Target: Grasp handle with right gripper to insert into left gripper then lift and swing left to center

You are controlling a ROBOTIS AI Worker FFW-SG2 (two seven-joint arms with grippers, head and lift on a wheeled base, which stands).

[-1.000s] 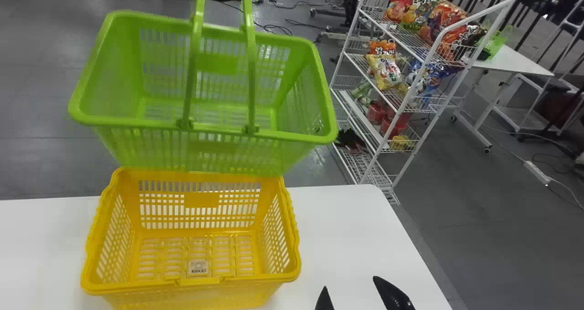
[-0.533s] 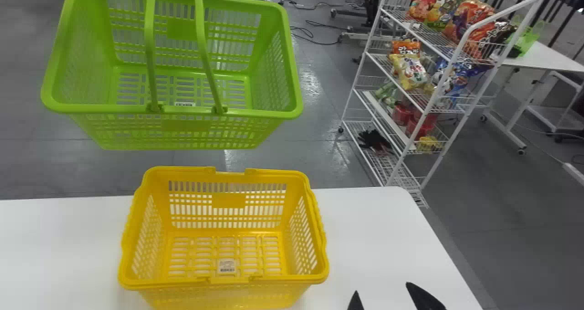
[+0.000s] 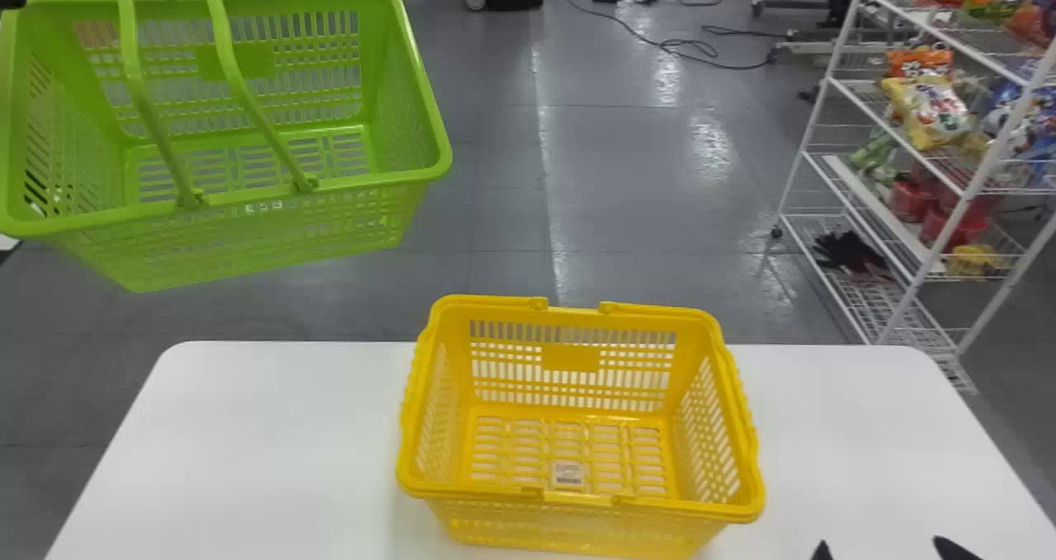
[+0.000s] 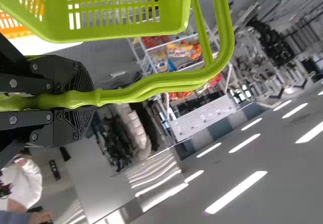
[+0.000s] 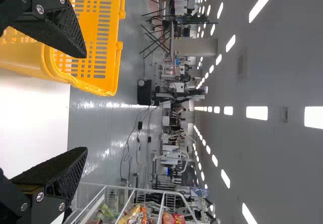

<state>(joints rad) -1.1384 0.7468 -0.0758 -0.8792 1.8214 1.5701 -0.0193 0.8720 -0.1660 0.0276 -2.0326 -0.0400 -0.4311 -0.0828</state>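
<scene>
Green basket [image 3: 371, 182], slung by handle [image 4: 161, 86] clenched in left gripper [image 4: 87, 98], aloft, forward and left of yellow basket [image 3: 571, 358], well apart from right gripper [image 5: 85, 102], spread and vacant, leaving likely swing to centre to left one.

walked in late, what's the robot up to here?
The robot's left pincer is clamped on the handle of the green basket, which hangs clear of the white table, past its far edge and toward the robot's left. The right pincer is open and holds nothing. The yellow basket sits upright on the table. So the handle is in the left pincer and the basket is up; whether the swing to center is finished, I can't tell.
</scene>
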